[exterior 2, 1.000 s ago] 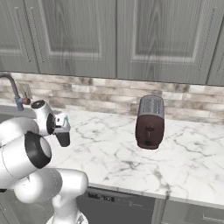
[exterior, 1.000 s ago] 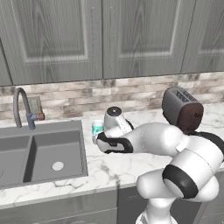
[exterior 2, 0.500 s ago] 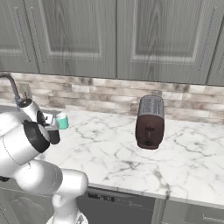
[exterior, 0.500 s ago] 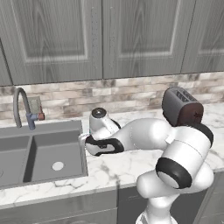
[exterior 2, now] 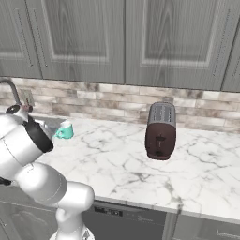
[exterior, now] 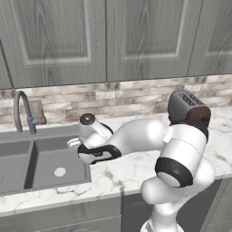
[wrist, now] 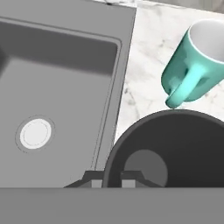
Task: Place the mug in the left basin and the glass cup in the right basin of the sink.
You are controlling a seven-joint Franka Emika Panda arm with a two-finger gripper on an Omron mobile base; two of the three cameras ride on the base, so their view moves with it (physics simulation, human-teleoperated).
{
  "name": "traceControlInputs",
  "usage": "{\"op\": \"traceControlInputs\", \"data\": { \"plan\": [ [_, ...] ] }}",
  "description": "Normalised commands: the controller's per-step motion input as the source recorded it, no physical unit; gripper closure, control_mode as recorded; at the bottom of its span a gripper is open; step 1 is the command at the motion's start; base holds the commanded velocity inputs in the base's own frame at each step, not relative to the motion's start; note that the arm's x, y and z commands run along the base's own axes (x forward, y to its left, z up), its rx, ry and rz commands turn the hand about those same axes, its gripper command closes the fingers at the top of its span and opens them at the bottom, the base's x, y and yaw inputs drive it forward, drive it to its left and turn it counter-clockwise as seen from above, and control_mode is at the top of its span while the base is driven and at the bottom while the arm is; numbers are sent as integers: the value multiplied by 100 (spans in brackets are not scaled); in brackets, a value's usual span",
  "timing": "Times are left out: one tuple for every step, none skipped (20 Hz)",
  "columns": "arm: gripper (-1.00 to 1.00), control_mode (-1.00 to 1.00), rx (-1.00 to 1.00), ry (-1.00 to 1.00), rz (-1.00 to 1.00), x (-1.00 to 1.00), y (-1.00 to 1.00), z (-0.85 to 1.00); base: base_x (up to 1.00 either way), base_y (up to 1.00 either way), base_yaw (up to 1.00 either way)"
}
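Right base view. The white arm (exterior 2: 28, 159) rises at lower left, its dark joint band near the teal mug (exterior 2: 64, 130), which stands upright on the marble counter (exterior 2: 117, 164) just beside the arm. A curved grey faucet (exterior 2: 11, 90) shows at the far left against the brick backsplash (exterior 2: 108, 101). A dark toaster (exterior 2: 161, 131) stands well apart to the right. Grey cabinets (exterior 2: 122, 40) hang above

Sink (wrist: 65, 78) looked matt grey metal; counter (exterior 2: 117, 164) smooth veined white marble; mug (wrist: 192, 65) glossy teal ceramic; glass cup (wrist: 175, 148) dark smooth; cabinets (exterior: 90, 41) grey wood grain; toaster (exterior 2: 160, 131) glossy brown.
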Motion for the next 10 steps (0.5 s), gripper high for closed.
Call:
{"op": "traceControlInputs", "data": {
  "plan": [
    [100,-100,0,-2,0,14,49,2,0,0,0],
    [100,-100,0,-3,0,13,48,1,0,0,0],
    [100,-100,1,-3,0,18,46,0,0,0,0],
    [100,-100,1,-2,0,21,45,0,0,0,0],
    [100,-100,2,-2,0,19,44,0,0,0,0],
    [100,-100,3,-2,0,17,44,0,0,0,0],
    [100,-100,3,-3,0,15,46,0,0,0,0],
    [100,-100,3,-5,0,9,48,0,0,0,0],
    [100,-100,3,-5,0,7,48,0,0,0,0],
    [100,-100,2,-5,0,8,47,0,0,0,0]
  ]
}}
